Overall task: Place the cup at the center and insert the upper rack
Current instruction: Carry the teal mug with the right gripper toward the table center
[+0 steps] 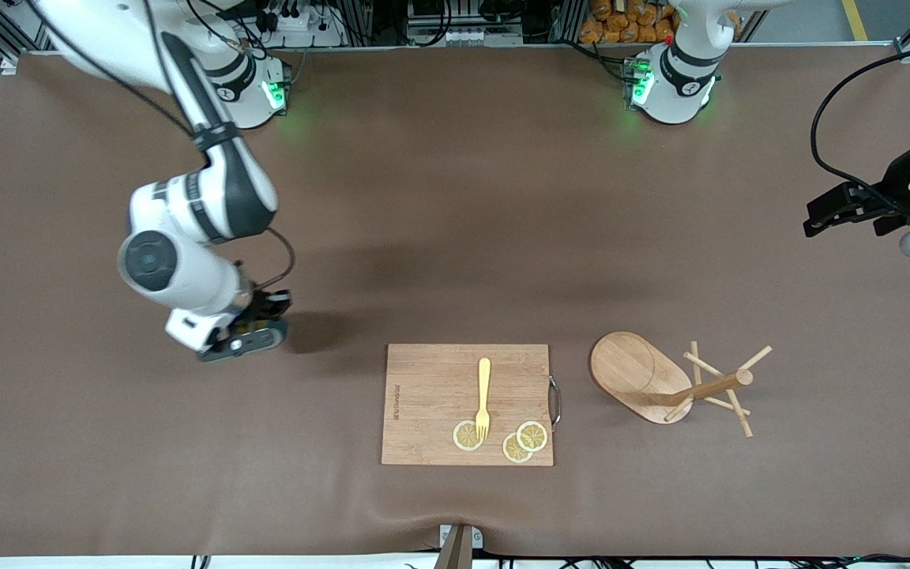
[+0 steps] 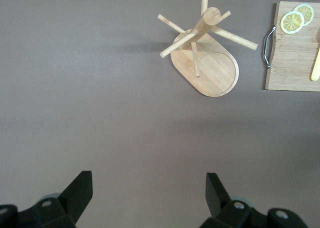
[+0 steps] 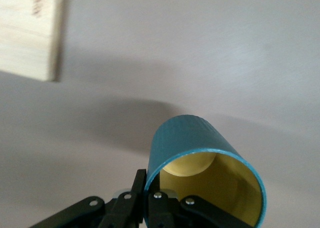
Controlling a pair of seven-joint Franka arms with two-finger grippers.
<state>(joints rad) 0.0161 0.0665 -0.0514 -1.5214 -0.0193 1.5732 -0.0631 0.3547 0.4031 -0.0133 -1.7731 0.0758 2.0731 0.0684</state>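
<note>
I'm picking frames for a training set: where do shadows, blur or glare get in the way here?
Front view: even light; soft arm shadows on the table; the right gripper hides the cup. Right wrist view: the cup fills the foreground, the cutting board washed out and soft. Left wrist view: sharp; the upper rack casts a faint shadow; the left gripper is dark.

Teal cup (image 3: 200, 153) gripped at its rim; wooden upper rack (image 1: 660, 383) stands upright.

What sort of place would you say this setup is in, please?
Probably a robotics lab: two Franka arms at a brown-covered table, the right pincer gripping the cup, with staged kitchen props, a cutting board and mug tree.
</note>
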